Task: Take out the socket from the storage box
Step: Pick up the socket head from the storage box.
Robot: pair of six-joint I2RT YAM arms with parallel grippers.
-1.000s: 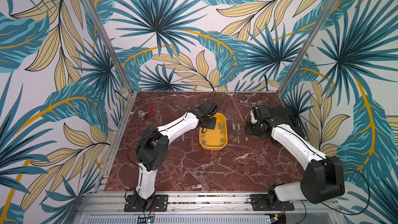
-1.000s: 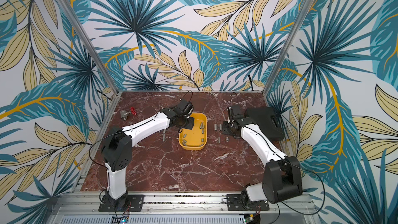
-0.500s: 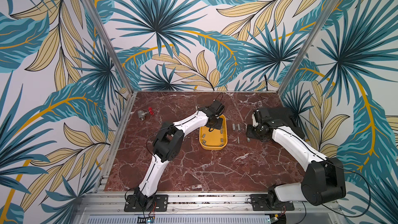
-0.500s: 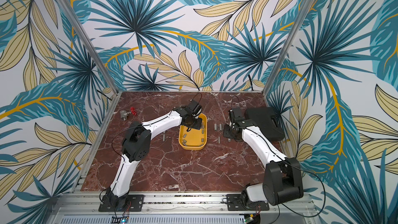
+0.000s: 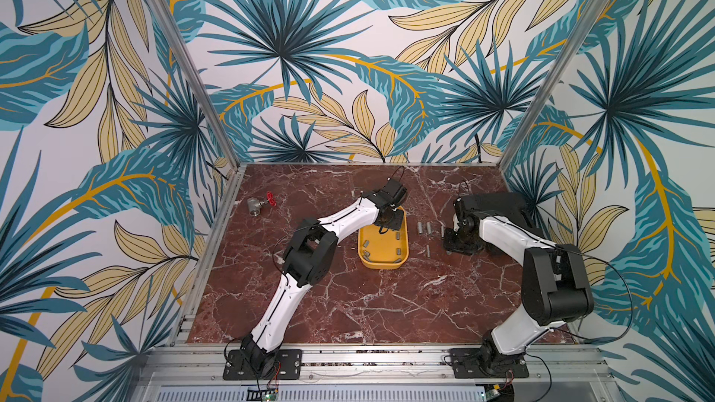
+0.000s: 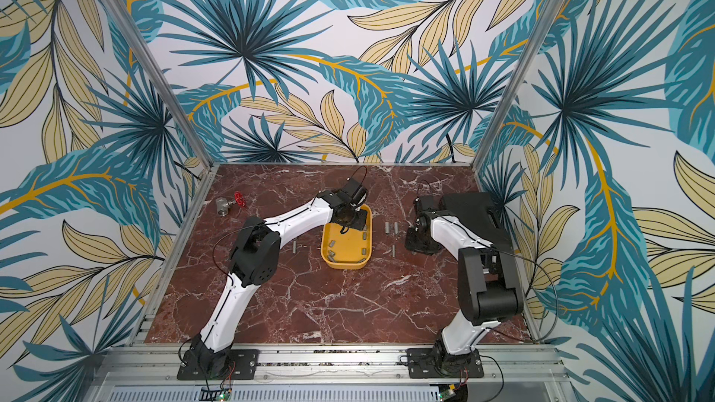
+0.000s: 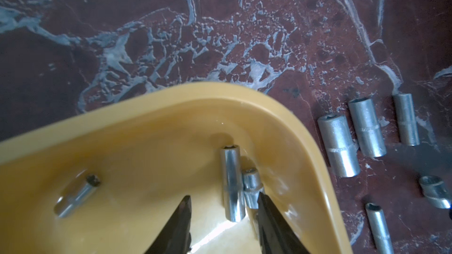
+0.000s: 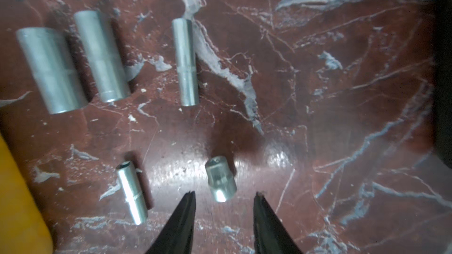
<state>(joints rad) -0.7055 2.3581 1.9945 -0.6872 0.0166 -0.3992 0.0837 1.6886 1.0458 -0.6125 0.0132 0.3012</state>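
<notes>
Red-brown marble counter (image 7: 146, 32), shallow yellow plastic tray (image 7: 305, 138) — left hand (image 7: 223, 195), jaws apart, straddles a slim steel socket (image 7: 230, 179) in its corner; centre, avoid the stubby socket (image 7: 252, 182), close.

Overhead pair; wrists near storage box (image 7: 171, 96)

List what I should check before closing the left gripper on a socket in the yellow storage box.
1. The left gripper is open: ok.
2. The slim socket lies between its fingertips: ok.
3. Only one socket in the gap: not ok. A short socket lies against the slim one, at one fingertip.
4. Fingertips are inside the storage box rim: ok.
5. Fingertips low enough to grip: cannot tell.
6. The right gripper is open over a loose socket on the table, clear of the storage box: ok.
</notes>
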